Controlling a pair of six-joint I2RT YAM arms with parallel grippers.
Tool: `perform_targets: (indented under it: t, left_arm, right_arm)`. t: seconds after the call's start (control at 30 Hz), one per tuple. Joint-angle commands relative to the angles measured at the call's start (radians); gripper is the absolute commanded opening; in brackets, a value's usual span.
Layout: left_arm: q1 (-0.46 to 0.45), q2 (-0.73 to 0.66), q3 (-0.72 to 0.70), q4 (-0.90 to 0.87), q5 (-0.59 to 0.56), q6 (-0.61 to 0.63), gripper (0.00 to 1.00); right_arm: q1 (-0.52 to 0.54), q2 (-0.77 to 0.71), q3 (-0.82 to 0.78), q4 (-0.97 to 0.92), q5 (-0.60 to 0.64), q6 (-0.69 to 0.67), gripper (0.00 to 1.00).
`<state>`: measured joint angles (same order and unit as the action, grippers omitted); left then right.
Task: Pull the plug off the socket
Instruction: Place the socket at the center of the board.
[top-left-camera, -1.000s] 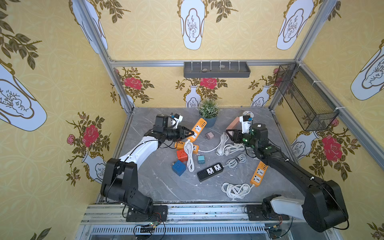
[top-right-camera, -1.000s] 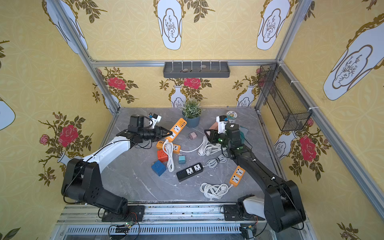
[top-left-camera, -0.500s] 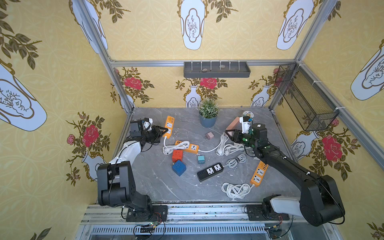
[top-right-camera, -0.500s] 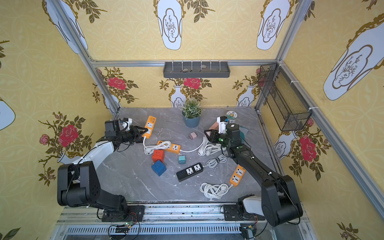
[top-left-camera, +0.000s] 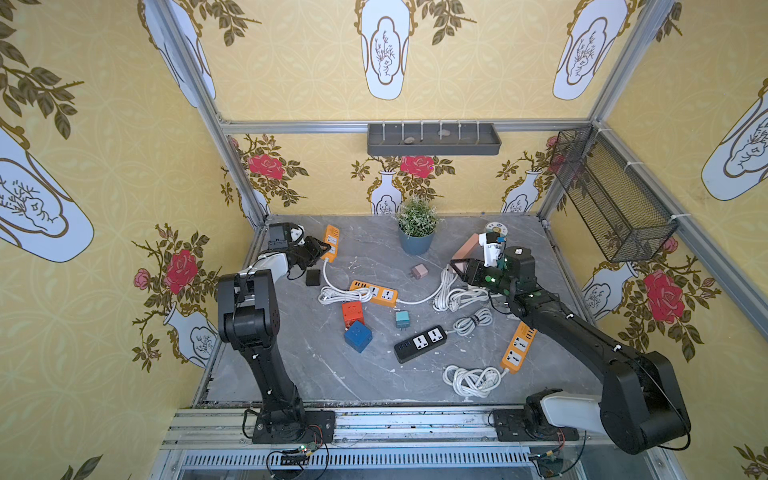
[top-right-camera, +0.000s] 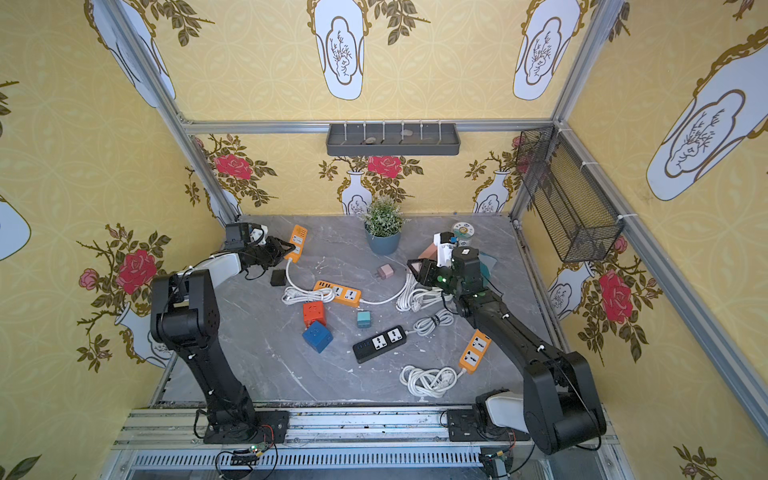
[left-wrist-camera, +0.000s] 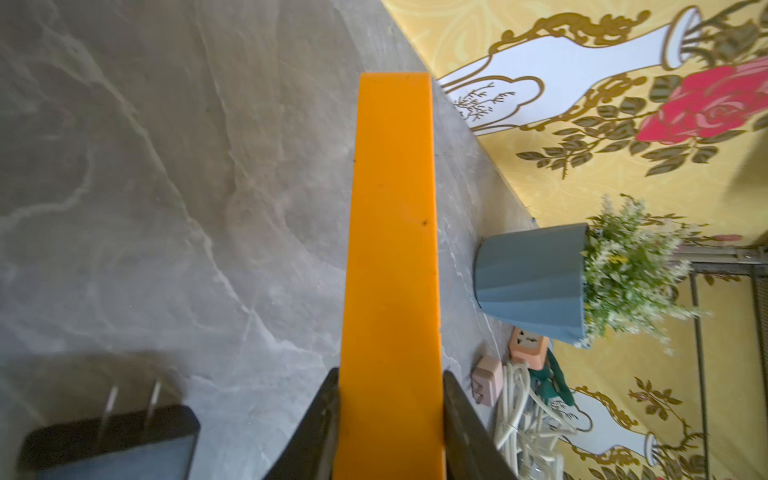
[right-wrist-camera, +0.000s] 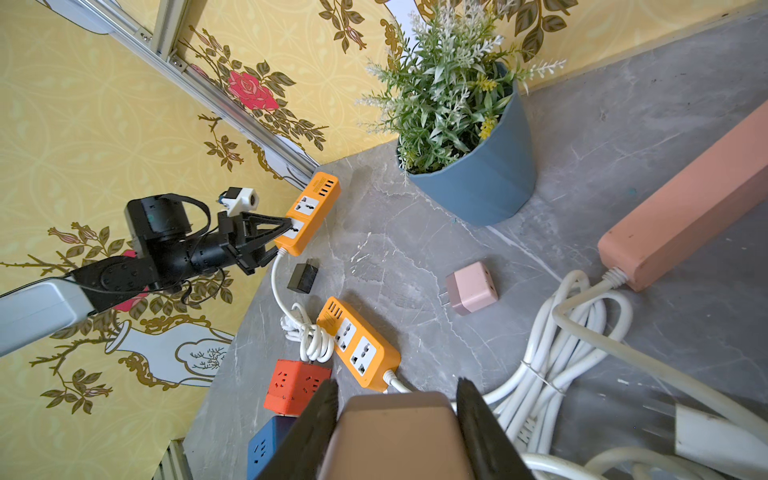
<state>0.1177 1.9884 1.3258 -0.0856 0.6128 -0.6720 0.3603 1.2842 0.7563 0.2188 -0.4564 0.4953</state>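
The left end effector (top-left-camera: 323, 250) is clamped on the cord end of an orange power strip (top-left-camera: 332, 237), at the far-left corner of the tabletop (top-left-camera: 374, 374). In the left wrist view its jaws press flat on both sides of the strip's orange body. The right wrist view shows the strip's face. One socket is plainly empty and the other is partly covered by a finger, but no plug body sticks out of it.

A black plug (top-left-camera: 312, 277) lies loose on the tabletop just beside that cord end, with its two prongs bare. Well apart on the other side, the right end effector (right-wrist-camera: 397, 399) grips a tan plug (right-wrist-camera: 399, 436) above a white cord bundle (top-left-camera: 457, 297).

As I judge it, plug and socket are already separated, so the pull itself looks done. The next move calls for little force. Lower the strip flat and open the jaws gently so it does not tip onto the black plug; the right arm can likewise set down what it holds.
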Motion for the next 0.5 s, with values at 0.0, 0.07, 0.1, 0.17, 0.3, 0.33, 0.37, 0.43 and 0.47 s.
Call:
perform_targets:
  t: [0.0,0.07,0.1,0.17,0.3,0.33,0.37,0.43,0.47]
  left_arm:
    - [-0.001,0.059,0.045,-0.080,-0.076,0.052,0.17]
    - [-0.002,0.085,0.075,-0.128,-0.102,0.052,0.26]
    - [-0.001,0.096,0.089,-0.151,-0.117,0.051,0.32]
    - [-0.001,0.107,0.113,-0.193,-0.148,0.054,0.44]
    - [-0.001,0.077,0.149,-0.274,-0.222,0.084,0.61]
    - [0.002,0.063,0.154,-0.297,-0.244,0.099,0.62]
    - [0.003,0.044,0.157,-0.319,-0.274,0.112,0.64]
    - [0.008,0.002,0.156,-0.353,-0.326,0.142,0.67]
    - [0.010,-0.025,0.151,-0.364,-0.351,0.157,0.67]
  right_arm:
    - [0.000,-0.015,0.015,-0.017,0.018,-0.009,0.26]
    - [-0.001,-0.019,0.020,-0.031,0.031,-0.010,0.26]
    - [-0.001,-0.018,0.024,-0.038,0.036,-0.011,0.26]
    - [-0.003,-0.011,0.028,-0.050,0.041,-0.008,0.26]
    - [-0.006,0.018,0.029,-0.041,0.019,0.017,0.27]
    - [-0.007,0.029,0.027,-0.033,0.006,0.027,0.27]
    - [-0.009,0.043,0.025,-0.025,-0.013,0.038,0.27]
    - [-0.009,0.075,0.025,-0.007,-0.048,0.058,0.27]
    - [-0.009,0.095,0.026,0.004,-0.070,0.070,0.27]
